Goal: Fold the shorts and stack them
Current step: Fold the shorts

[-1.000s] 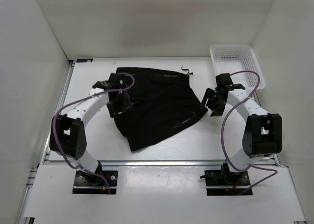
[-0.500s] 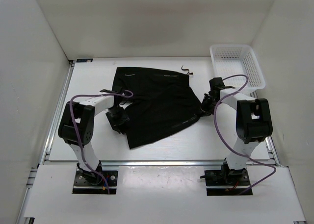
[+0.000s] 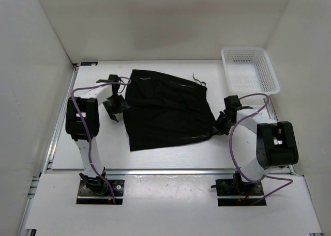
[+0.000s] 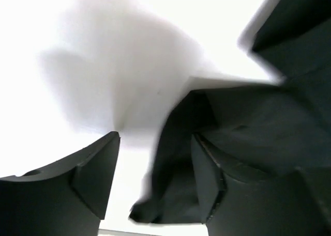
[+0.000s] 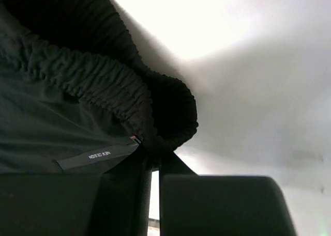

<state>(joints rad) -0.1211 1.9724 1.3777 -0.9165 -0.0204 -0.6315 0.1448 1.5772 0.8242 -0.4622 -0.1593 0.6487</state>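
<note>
The black shorts (image 3: 165,109) lie spread flat in the middle of the table. My right gripper (image 3: 220,126) sits at their right corner. In the right wrist view that gripper (image 5: 155,163) is shut on the gathered elastic waistband (image 5: 103,86), beside a small label (image 5: 98,156). My left gripper (image 3: 115,104) is low at the shorts' left edge. Seen from the left wrist, its jaws (image 4: 155,140) stand apart, and a loose fold of the shorts (image 4: 176,194) lies between them against the right finger (image 4: 207,179).
A white mesh basket (image 3: 250,68) stands at the back right corner. A thin drawstring (image 3: 198,81) trails off the shorts' far right corner. White walls close in the table on the left, the back and the right.
My right gripper has shut on the waistband and pulled the right corner nearer. My left gripper has moved back and left to the shorts' left edge. The shorts now lie squarer.
</note>
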